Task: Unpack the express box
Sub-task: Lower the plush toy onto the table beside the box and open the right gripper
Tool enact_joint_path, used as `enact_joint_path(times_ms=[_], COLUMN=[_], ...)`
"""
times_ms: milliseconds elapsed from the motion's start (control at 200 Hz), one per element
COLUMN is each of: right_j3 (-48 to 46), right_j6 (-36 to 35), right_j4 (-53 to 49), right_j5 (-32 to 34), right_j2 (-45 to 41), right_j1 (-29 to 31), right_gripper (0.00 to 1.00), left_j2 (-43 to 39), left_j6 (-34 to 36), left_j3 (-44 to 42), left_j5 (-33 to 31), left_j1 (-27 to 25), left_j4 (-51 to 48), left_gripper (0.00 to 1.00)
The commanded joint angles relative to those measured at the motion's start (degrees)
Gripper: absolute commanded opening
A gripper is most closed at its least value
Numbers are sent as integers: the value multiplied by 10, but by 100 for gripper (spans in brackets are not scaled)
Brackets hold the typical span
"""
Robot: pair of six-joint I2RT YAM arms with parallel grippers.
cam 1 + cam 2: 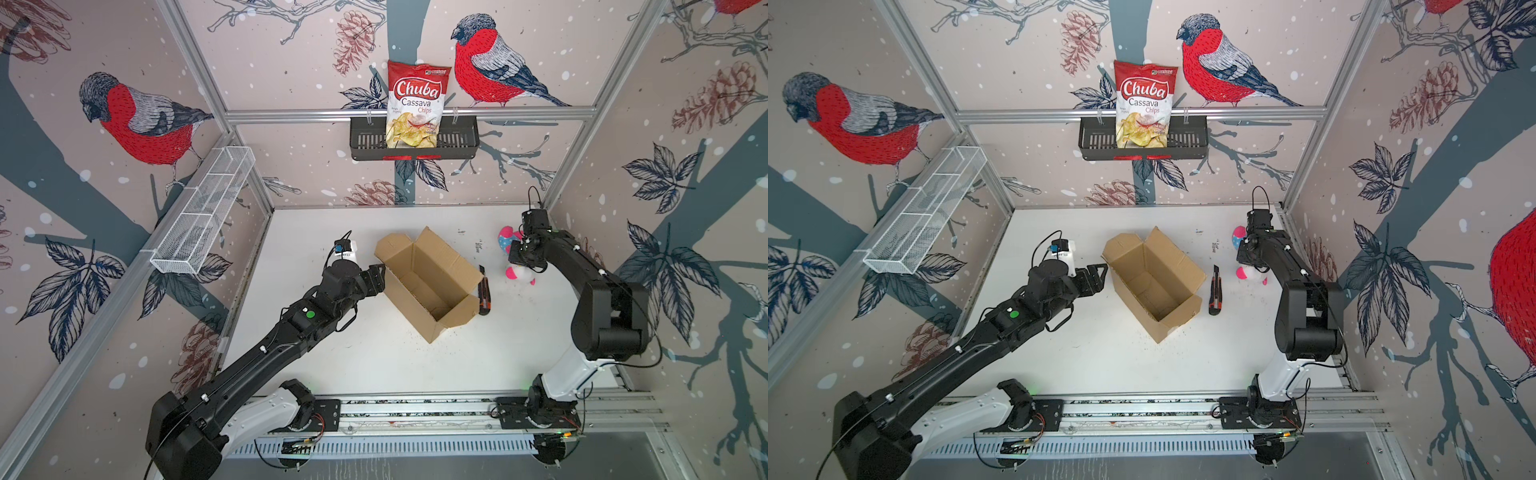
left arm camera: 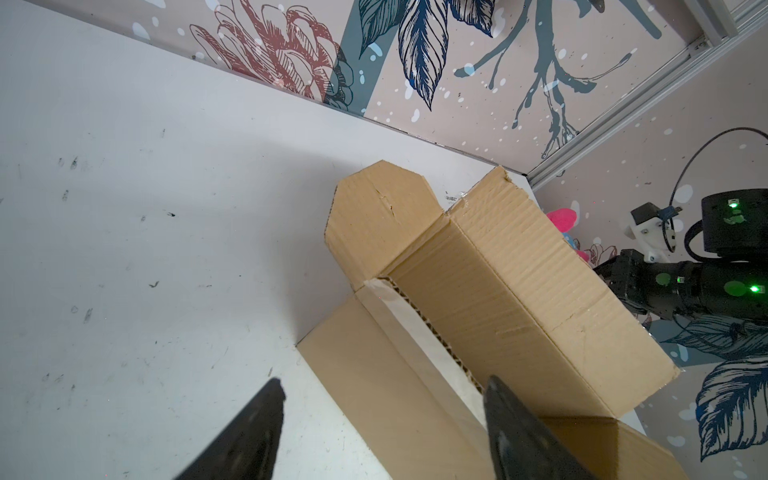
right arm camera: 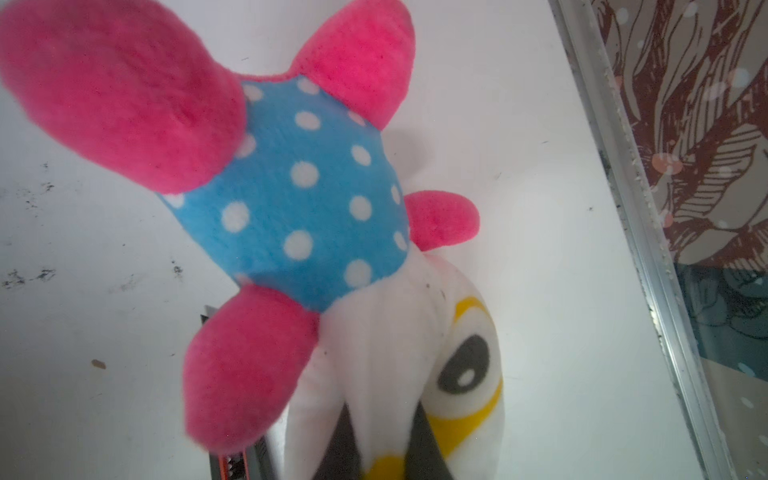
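Jaws: left gripper (image 2: 384, 384) parted beside express box (image 1: 432, 286); right gripper (image 3: 380, 440) clenched on plush toy (image 3: 307, 187), half-hidden under bent right arm (image 1: 565, 257).

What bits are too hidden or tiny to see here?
Both top views: right arm covers the middle of the plush toy.
Right wrist view: the edge cuts off its face; it hides most of the utility knife.
Both top views: chips bag small print is too tiny.

The express box (image 1: 440, 266) was matt brown corrugated cardboard. The plush toy (image 3: 311, 187) looked fuzzy cloth. The counter (image 1: 374, 374) was smooth white, scuffed. The chip bag (image 1: 417, 104) shone glossy; the wire tray (image 1: 203, 212) was metal mesh.
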Motion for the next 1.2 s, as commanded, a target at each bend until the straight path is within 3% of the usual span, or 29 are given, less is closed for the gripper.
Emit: enact_joint_path(times_ms=[0, 590, 806, 1196], right_j3=[5, 7, -3, -12], right_j6=[-4, -7, -10, -10], right_j4=[16, 34, 41, 48], right_j5=[11, -13, -16, -55], right_j2=[13, 71, 72, 67], right_j1=[-3, -4, -4, -4], right_gripper=[6, 16, 27, 56], left_j2=[-3, -21, -24, -55], left_j6=[-2, -12, -19, -47], left_j3=[-3, -12, -18, -56], left_j5=[-7, -17, -17, -26], left_j1=[1, 3, 3, 3], left_j4=[11, -9, -13, -3], left_gripper=[75, 76, 76, 77])
